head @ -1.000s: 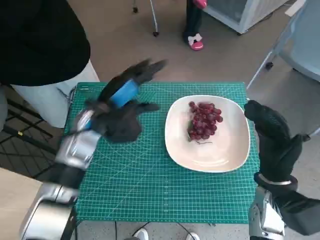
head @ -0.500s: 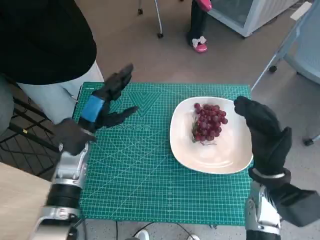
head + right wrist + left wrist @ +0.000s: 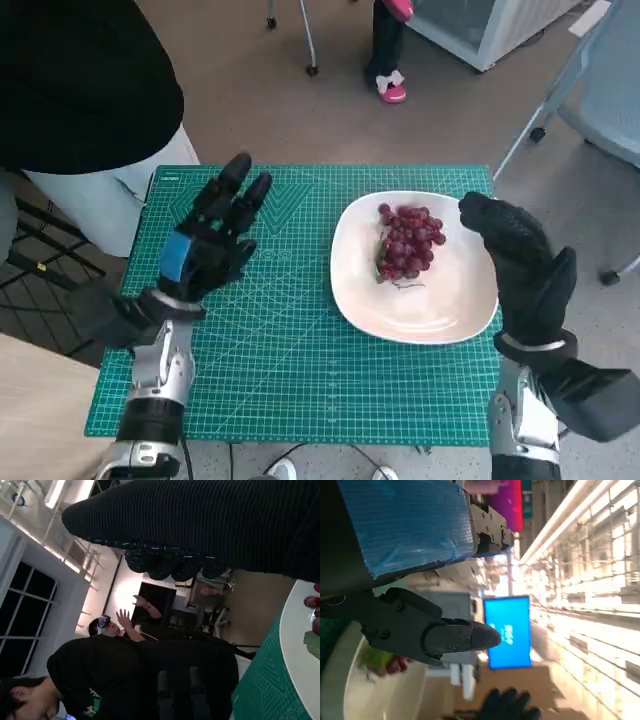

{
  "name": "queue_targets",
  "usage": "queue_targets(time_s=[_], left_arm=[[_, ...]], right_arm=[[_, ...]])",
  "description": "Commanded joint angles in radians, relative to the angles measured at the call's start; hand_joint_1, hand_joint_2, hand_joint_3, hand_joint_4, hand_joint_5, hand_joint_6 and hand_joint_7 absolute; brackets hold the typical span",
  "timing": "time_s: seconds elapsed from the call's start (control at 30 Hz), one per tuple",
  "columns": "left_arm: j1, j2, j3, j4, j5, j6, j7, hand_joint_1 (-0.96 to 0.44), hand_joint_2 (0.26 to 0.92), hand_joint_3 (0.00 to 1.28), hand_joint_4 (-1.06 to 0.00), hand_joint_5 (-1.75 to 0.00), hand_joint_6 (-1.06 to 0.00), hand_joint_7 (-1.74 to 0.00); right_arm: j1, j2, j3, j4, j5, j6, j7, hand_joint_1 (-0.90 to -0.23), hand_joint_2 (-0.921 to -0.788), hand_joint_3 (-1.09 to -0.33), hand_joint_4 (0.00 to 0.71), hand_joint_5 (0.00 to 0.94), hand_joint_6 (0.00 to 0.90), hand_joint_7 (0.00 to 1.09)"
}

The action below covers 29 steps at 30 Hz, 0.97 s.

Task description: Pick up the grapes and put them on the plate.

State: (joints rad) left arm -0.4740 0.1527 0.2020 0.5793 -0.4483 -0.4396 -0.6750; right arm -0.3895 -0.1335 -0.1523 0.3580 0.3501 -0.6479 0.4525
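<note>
left robot hand (image 3: pixel 213 243) withdrawn, red grapes (image 3: pixel 408 241) heaped

Bunch of red grapes (image 3: pixel 408 242) lying on white plate (image 3: pixel 420 315), toward its far side

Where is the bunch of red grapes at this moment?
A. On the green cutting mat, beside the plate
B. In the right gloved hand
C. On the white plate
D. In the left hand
C: the bunch of red grapes lies on the white plate, and neither hand touches it.
</note>
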Motion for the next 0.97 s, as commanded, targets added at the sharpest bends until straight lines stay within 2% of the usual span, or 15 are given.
queue_targets(time_s=[0.03, 0.47, 0.97], left_arm=[[0.026, -0.015, 0.010, -0.019, -0.016, -0.013, -0.026, -0.62, 0.921, 0.43, -0.17, -0.01, -0.19, -0.01], [0.056, -0.058, 0.021, -0.023, -0.022, -0.019, -0.058, -0.57, 0.921, 0.44, -0.18, -0.01, -0.22, -0.02], [0.068, -0.074, 0.015, -0.014, -0.007, -0.035, -0.059, -0.57, 0.921, 0.45, -0.20, -0.01, -0.23, -0.02]], right_arm=[[-0.003, 0.005, -0.001, 0.024, 0.003, 0.000, 0.016, -0.616, -0.921, -0.815, 0.395, 0.004, 0.168, 0.11], [0.002, 0.002, -0.005, 0.026, 0.004, -0.004, 0.030, -0.614, -0.921, -0.819, 0.395, 0.003, 0.166, 0.10], [0.020, -0.002, -0.001, 0.000, -0.009, 0.000, 0.024, -0.617, -0.921, -0.817, 0.395, 0.002, 0.164, 0.10]])
